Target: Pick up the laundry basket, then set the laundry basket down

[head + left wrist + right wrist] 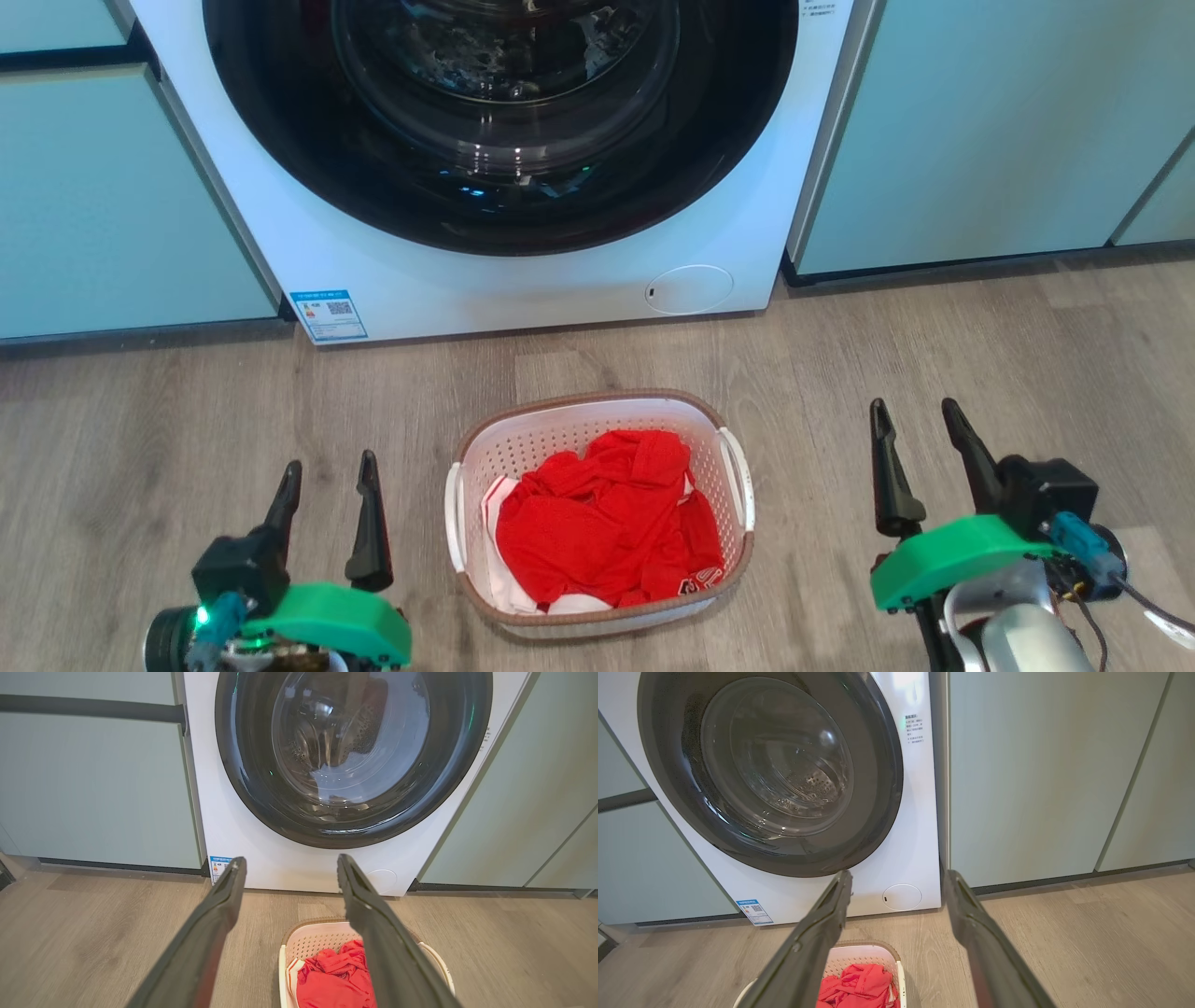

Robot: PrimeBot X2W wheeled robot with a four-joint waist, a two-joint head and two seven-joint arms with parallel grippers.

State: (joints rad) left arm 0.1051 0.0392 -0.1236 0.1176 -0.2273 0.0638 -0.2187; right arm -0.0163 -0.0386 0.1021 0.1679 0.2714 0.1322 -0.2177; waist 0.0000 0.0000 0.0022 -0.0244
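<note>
1. The laundry basket [551,443] stands upright on the wood-grain floor [934,355] at the middle of the head view, with its white handles [739,476] at its 9 and 3 o'clock sides.
2. Inside it a crumpled red garment [607,523] lies over a bit of white cloth [499,579].
3. The left gripper [330,460] is near the basket's 8 o'clock. It is released, with its fingers spread, empty and clear of the handle.
4. The right gripper [913,404] is at the basket's 3 o'clock, further off, and is likewise released and empty.
5. At the basket's 12 o'clock stands a white front-loading washing machine [560,289] with a round dark glass door. Pale green cabinets [93,205] flank it at 9 and 3 o'clock.
</note>
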